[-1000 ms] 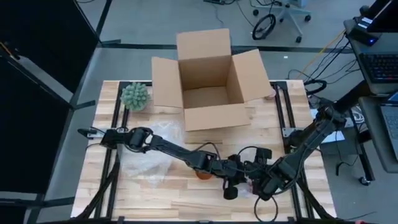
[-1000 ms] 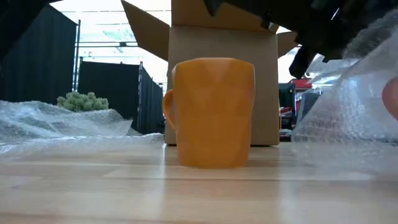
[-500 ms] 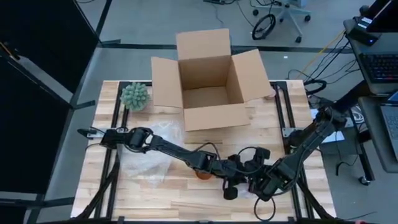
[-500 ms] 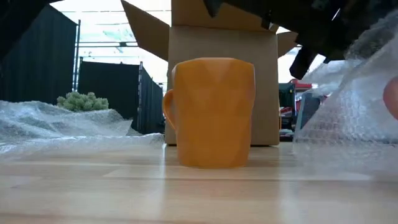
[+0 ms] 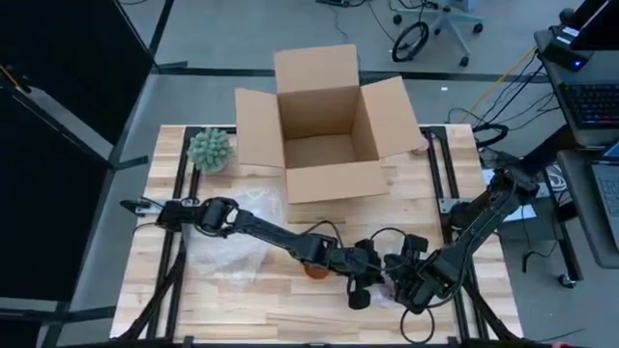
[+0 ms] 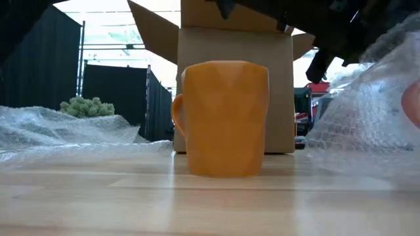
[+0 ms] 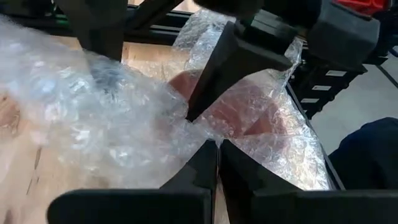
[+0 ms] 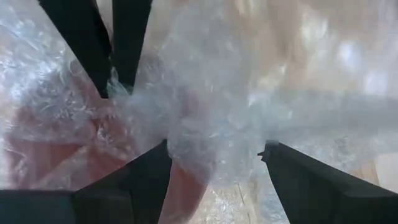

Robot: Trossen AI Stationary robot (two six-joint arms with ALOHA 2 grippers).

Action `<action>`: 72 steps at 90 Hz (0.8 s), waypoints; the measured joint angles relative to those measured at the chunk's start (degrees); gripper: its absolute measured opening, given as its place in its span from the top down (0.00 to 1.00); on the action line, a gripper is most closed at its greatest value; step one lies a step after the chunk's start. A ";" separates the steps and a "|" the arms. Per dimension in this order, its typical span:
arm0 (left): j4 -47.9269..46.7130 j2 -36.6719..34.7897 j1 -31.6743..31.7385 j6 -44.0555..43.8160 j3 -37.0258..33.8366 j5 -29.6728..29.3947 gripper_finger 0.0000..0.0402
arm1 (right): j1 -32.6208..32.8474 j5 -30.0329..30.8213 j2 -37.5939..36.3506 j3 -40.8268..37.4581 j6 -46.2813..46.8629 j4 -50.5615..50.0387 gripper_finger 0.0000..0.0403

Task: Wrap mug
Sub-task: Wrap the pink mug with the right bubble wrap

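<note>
Left tool point(image 7: 217, 146) has its two dark fingers pressed together on a fold of bubble wrap point(image 7: 112, 124), pinching the sheet near the front edge of the desk point(image 5: 164, 290). Right tool point(image 8: 214, 165) stands with its fingers spread wide, and a crumpled bunch of the same wrap lies between them; whether they press it cannot be told. From above the two tools meet at the desk's front right, the left tool point(image 5: 372, 280) just beside the right tool point(image 5: 401, 285), both close to the front edge and near the right-hand rail.

An orange mug point(image 6: 223, 118) stands upright on the wood, handle towards the left in the low view, bare of wrap, beside the left arm. Wrap rises to the right of it point(image 6: 367, 124), apart from the mug. More wrap point(image 5: 227, 251) lies spread at the left of the desk. An open cardboard box point(image 5: 324, 126) takes the back middle, with a small green plant point(image 5: 210, 149) to its left.
</note>
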 joint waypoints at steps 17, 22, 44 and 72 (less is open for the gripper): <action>2.05 -1.00 -0.11 0.00 0.01 0.00 1.00 | 0.00 -0.07 0.09 -3.09 2.90 1.90 0.40; 2.52 -1.28 -0.13 0.02 0.10 -0.11 1.00 | 0.02 -0.07 0.07 -3.65 2.95 2.52 0.40; 3.03 -1.32 -0.13 0.61 0.14 -0.78 1.00 | 0.02 0.10 0.09 -3.89 2.56 3.83 0.40; 3.71 -0.63 -0.16 1.80 -0.54 -0.39 1.00 | 0.00 0.10 0.09 -3.78 1.42 4.25 0.40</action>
